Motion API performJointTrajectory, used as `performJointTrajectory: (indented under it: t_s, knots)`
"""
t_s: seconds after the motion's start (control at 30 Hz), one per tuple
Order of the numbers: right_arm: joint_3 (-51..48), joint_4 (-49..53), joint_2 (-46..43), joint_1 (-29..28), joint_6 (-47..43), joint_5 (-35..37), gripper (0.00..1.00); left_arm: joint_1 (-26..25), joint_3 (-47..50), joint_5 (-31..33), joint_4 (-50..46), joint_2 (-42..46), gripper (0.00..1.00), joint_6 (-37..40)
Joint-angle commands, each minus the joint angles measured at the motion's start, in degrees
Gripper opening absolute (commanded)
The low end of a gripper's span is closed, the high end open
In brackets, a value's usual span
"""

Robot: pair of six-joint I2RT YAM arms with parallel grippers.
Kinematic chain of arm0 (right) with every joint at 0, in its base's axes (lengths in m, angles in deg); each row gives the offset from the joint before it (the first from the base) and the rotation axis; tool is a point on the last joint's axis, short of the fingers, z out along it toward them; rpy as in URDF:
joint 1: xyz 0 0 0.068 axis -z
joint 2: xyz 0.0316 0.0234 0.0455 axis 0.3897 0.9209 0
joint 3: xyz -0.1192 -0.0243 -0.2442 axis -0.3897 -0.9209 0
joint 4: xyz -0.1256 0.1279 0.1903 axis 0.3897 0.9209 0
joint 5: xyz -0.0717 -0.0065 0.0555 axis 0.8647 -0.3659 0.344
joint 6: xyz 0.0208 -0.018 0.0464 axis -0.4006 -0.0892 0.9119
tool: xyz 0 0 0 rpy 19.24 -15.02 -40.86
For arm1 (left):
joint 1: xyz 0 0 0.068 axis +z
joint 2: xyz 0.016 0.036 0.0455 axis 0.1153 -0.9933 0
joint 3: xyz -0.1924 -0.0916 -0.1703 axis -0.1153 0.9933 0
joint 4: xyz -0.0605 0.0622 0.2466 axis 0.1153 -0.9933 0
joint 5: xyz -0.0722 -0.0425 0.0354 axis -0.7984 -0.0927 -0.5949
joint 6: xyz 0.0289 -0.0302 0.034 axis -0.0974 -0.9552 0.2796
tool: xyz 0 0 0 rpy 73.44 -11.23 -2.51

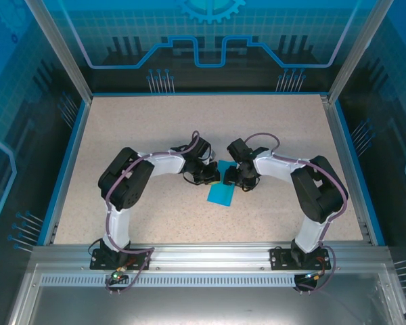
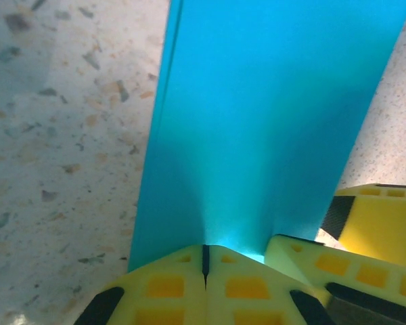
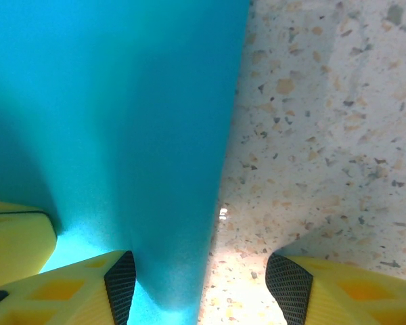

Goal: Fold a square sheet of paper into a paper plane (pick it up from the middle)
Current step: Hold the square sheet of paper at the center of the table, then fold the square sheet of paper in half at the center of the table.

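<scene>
— While both arms are bending inward at the elbow, where are the claws meeting?

— Over the middle of the table (image 1: 155, 128), with the wrists dipping down, nearly nose to nose. The left gripper (image 1: 206, 175) is pressing its jaws together on an edge of the square sheet of paper (image 1: 221, 193). In its wrist view the teal sheet is running away from the seam between the yellow fingers (image 2: 169, 288).

— And the right gripper (image 1: 237, 177)?

— It is holding its jaws spread. One finger (image 3: 81, 288) is sitting at the paper and the other is hanging over bare speckled tabletop. The sheet's long edge is running between them, unpinched.

— Any room around them?

— Plenty. The paper is reaching from the claws toward the bases, and open surface is stretching out to the blue rim (image 1: 71, 156) at the back and sides. That rim is standing well apart from both arms.
</scene>
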Motion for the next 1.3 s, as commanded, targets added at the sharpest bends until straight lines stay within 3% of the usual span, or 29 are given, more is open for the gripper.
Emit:
performJointTrajectory:
  t_s: [0.0, 0.2, 0.4, 0.5, 0.57, 0.63, 1.0, 1.27]
  knots:
    - [-3.45, -0.85, 4.64, 0.17, 0.18, -0.33, 0.63, -0.46, -0.63, 1.27, -2.14, -2.04, 0.00, 0.04]
    - [-2.98, -1.87, -1.04, 1.12, -0.59, -1.80, 0.66, -0.46, 1.22, 2.35, -2.05, -2.78, 0.00, 0.52]
    - [-9.92, -11.41, -14.26, 5.15, 0.84, -8.46, 0.64, -0.54, 1.81, 2.81, -1.83, -2.69, 0.00, 0.63]
    - [-15.68, -19.58, -18.59, 6.95, 2.70, -14.37, 0.48, -0.52, 1.61, 2.69, -1.82, -2.67, 0.00, 0.78]
    - [-17.79, -24.60, -19.31, 7.20, 3.55, -18.66, 0.19, -0.59, 1.57, 2.62, -1.92, -2.61, 0.00, 0.86]
    - [-18.84, -28.77, -18.50, 7.14, 4.31, -22.50, 0.01, -0.57, 1.58, 2.69, -1.91, -2.59, 0.00, 0.83]
    - [-20.81, -36.55, -11.53, 7.34, 5.97, -26.76, 0.00, -0.55, 1.33, 2.64, -2.26, -2.48, 0.00, 0.96]
    - [-23.59, -36.17, -10.40, 8.33, 4.49, -24.88, 0.00, -0.62, 1.23, 2.69, -2.44, -2.71, 0.00, 1.08]
